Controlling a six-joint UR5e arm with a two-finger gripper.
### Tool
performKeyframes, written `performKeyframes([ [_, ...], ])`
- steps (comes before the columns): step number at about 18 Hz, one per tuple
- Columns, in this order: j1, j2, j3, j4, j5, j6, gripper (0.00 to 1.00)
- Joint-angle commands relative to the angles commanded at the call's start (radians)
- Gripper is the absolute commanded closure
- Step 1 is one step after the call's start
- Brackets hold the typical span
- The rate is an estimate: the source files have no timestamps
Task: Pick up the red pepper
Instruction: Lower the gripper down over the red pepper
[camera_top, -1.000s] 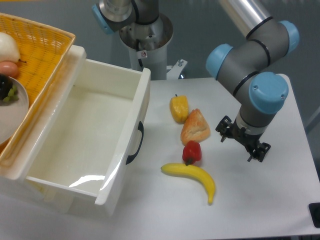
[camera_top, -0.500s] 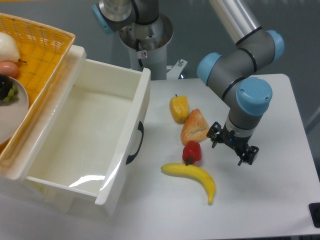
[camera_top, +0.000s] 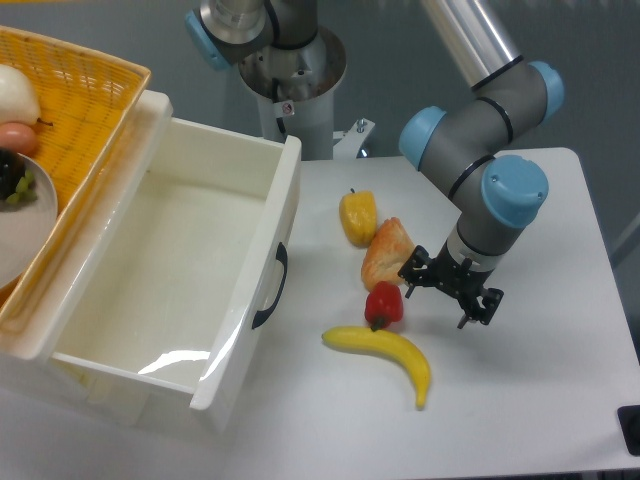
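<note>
Fingers (camera_top: 470, 305) on the gripper (camera_top: 447, 296) look spread apart with nothing between them, hanging just above the white table (camera_top: 560, 400) and a bit to the right of the red pepper (camera_top: 385, 303). They're dark and small in this view, so how wide they're spread is hard to judge, but they're clearly not pinching anything.

So the red pepper sits on the table pretty much in the middle of the fruit cluster, with its dark stem end pointing down toward the banana (camera_top: 385, 352), which lies just below it and looks like it's touching or almost touching. Right above the pepper is the orange-tan bread piece (camera_top: 387, 253), and above that the yellow pepper (camera_top: 358, 216).

Off to the left there's a big white drawer (camera_top: 190, 280) pulled open, black handle facing the fruit. Behind it in the top left corner is a yellow wicker basket (camera_top: 75, 110) with a few items in it that are cut off by the frame edge.
</note>
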Motion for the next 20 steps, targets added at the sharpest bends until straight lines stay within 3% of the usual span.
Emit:
performKeyframes([
  [8,0.006,0.032,-0.034,-0.077,-0.017,0.002,0.0],
  [20,-0.015,0.005,-0.052,-0.066,-0.017,-0.005,0.0],
])
